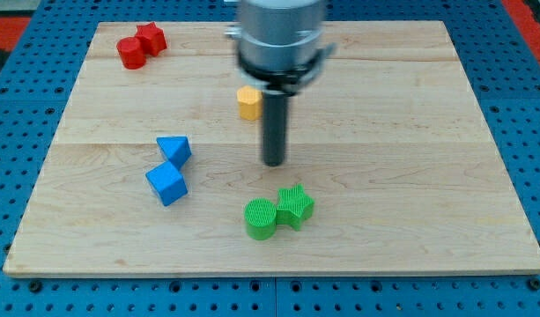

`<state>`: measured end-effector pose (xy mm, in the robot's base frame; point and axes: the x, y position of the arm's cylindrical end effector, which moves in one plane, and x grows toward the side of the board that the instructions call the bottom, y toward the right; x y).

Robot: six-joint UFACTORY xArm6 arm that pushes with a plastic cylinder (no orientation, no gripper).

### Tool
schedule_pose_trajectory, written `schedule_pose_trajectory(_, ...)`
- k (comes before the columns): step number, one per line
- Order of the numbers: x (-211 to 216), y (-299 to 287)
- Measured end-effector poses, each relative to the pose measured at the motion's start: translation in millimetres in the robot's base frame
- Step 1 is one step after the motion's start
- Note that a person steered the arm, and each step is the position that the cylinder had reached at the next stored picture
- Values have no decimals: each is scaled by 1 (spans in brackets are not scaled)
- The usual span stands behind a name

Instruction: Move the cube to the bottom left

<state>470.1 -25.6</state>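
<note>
You have not yet reached the blue cube (166,184); it sits left of centre, touching the blue triangular block (174,150) above it, well short of the board's (410,106) bottom-left corner. My tip (274,163) — a bare rod, holding nothing — stands apart to the cube's right. The whole push remains, by my judgement.

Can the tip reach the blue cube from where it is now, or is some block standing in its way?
Probably yes. My tip stands on bare board to the view's right of the blue cube, with nothing between them. The blue triangular block touches the cube's upper side, so approach with care.
</note>
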Motion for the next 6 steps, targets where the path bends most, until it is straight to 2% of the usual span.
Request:
schedule_pose_trajectory(3, 41, -147)
schedule_pose_trajectory(4, 51, -98)
schedule_pose_trajectory(5, 75, -137)
schedule_pose_trajectory(6, 66, -174)
